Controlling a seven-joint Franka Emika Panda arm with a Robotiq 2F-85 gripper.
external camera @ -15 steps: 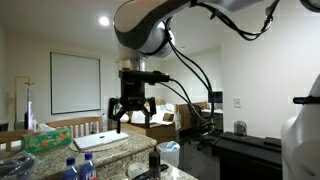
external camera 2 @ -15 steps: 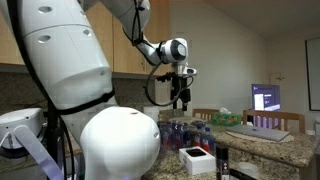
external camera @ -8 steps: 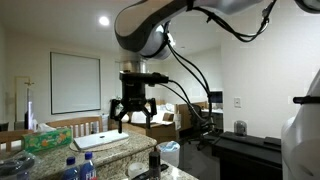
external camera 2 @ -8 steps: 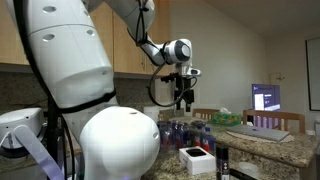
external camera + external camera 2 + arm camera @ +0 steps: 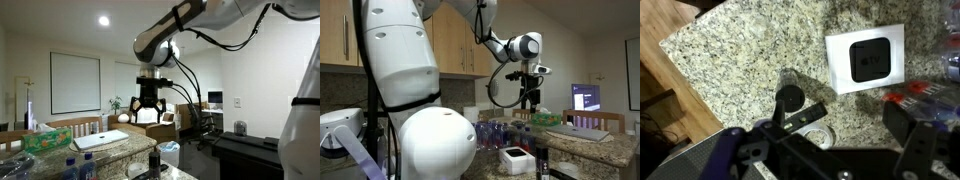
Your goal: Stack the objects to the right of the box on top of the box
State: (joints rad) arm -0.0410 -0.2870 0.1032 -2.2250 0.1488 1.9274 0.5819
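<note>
Right under the wrist camera, the pincer hangs high over the worktop. Its two fingers are wide apart and there is nothing between them. Down below, the dark cylinder stands up straight on the speckled stone. The white box with a black square on top lies near it, at about 2 o'clock from the cylinder, and the two do not touch. I can pick out the flat black bar for sure. A bit farther, at about 4 o'clock from the box, sit the water bottles with blue caps. I think the arm has a long way to go down before it can take the cylinder. If the pincer comes down a little to one side, a finger could bump the tall cylinder and tip it. Then it might roll off the worktop edge or knock into the bottles.
</note>
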